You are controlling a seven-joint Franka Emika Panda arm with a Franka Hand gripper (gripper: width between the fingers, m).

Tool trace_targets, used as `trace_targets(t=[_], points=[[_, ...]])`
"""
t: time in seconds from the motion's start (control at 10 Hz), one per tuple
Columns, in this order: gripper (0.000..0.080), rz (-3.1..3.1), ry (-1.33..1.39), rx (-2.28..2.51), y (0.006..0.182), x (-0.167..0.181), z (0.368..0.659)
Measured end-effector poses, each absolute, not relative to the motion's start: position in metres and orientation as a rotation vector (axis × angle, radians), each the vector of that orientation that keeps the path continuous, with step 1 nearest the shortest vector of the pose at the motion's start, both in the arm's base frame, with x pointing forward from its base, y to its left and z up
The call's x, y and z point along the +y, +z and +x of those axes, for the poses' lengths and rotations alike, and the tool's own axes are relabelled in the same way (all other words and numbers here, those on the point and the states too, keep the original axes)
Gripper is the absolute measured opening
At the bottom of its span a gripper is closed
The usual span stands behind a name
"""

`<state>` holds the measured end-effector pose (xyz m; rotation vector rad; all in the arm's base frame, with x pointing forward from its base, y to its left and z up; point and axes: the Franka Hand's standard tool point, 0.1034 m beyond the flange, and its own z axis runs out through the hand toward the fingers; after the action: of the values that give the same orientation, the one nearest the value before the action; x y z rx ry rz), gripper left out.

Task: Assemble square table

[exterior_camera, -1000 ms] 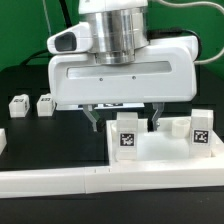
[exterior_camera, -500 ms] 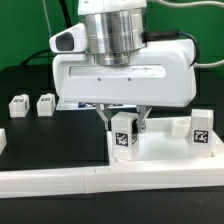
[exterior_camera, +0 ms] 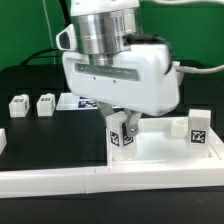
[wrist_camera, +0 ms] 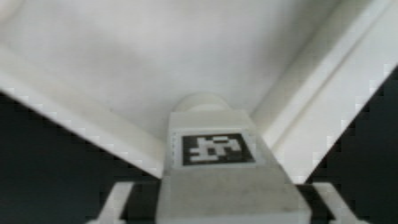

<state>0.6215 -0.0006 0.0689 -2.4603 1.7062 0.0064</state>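
White tagged leg block (exterior_camera: 122, 137) slightly tilted at square top (exterior_camera: 165, 153) corner, second block (exterior_camera: 200, 127) upright nearby, two more blocks (exterior_camera: 17, 104) (exterior_camera: 44, 103) well apart

Bright even light, soft shadows; whites glare; wrist view blurry; low-res pics.

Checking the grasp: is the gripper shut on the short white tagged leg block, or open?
Shut on it: the gripper pinches the short white tagged leg block from both sides.

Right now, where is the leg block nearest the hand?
The leg block stands gripped in the hand, on the white square top, at its end toward the exterior view's left; another leg block sits toward the exterior view's right.
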Motion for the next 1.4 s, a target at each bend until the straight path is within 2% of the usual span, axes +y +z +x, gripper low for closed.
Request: trace_targets(t=[0.2, 0.4, 0.5, 0.6, 0.7, 0.8, 0.9, 1.4], points=[[0.029, -2.048, 0.075, 2.103, 0.069, 0.003, 0.624], [0.029, -1.887, 0.089, 2.248, 0.068, 0.007, 0.624], [0.0371, -1.853, 0.095, 2.278, 0.067, 0.009, 0.624], [0.0371, -1.869, 0.093, 2.265, 0.067, 0.008, 0.624], [0.0507, -1.93, 0.089, 2.222, 0.068, 0.009, 0.624], [0.0619, -2.133, 0.074, 2.06, 0.071, 0.011, 0.625], [0.0641, -2.382, 0.022, 1.774, 0.073, 0.01, 0.628], [0.0649, -2.828, -0.043, 1.034, 0.069, 0.007, 0.626]])
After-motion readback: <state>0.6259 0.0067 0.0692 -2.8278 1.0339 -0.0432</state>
